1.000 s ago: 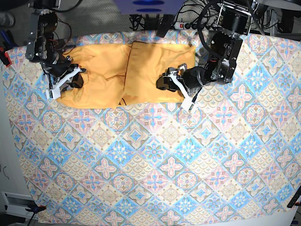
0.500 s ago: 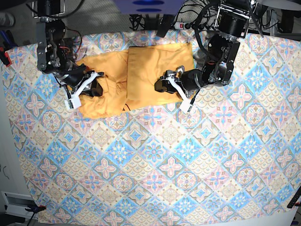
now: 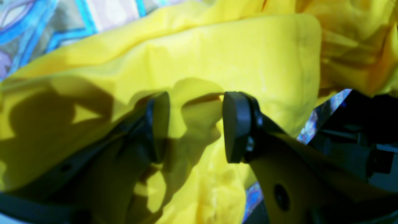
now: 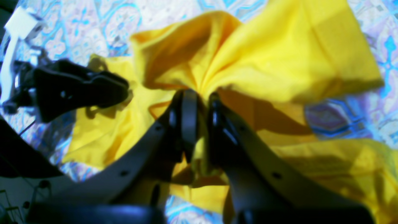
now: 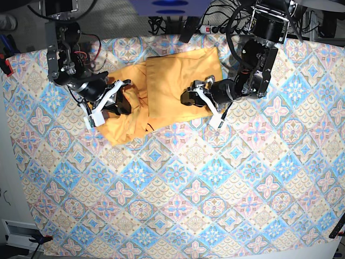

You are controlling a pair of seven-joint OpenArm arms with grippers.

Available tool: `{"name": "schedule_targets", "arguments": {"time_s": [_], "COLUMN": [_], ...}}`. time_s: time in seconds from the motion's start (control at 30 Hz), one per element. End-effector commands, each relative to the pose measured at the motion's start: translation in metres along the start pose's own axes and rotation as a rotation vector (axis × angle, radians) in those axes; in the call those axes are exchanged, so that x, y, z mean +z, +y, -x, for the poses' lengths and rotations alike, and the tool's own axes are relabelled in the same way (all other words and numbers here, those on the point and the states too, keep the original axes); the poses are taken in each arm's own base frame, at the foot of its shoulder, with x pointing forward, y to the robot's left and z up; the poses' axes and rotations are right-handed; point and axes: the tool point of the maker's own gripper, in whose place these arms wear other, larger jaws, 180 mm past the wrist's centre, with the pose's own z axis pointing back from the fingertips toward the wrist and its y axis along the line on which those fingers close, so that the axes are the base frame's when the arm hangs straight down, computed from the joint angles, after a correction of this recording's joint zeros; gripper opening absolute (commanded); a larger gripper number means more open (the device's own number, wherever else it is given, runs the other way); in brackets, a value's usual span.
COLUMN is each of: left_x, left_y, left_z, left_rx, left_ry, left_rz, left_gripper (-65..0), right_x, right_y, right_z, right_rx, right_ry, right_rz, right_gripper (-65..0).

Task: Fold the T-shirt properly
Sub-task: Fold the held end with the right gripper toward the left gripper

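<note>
Two arms reach inward over your worktop (image 5: pixel 178 205). Right pincer (image 4: pixel 200 124) is clamped on a gathered bunch of the T-shirt (image 5: pixel 161 86); left pincer (image 3: pixel 196 127) stands parted above the folded half, gripping nothing.

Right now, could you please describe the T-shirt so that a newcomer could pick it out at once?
Look at the patterned blue-and-pink cloth covering the table, then along its far edge between the two arms. The T-shirt is the plain yellow-orange fabric there, partly folded and rumpled, the only unpatterned thing on the cloth.
</note>
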Motion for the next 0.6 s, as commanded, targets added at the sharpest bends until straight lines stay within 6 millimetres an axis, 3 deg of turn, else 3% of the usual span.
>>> {"name": "schedule_targets", "arguments": {"time_s": [0.0,0.57], "left_x": [0.002,0.006], "left_y": [-0.006,-0.013], "left_z": [-0.013,-0.022], "left_rx": [-0.014,-0.039], "left_ry": [-0.035,-0.059], "left_rz": [0.019,0.031], "left_gripper": [-37.0,-37.0], "right_x": [0.004,-0.012], "right_y": [0.006,0.073], "right_z": [-0.015,-0.006], "right_rx": [0.018,0.033], "right_ry": [-0.05,-0.036], "right_rz": [-0.023,-0.182], "right_gripper": [-65.0,-65.0]}}
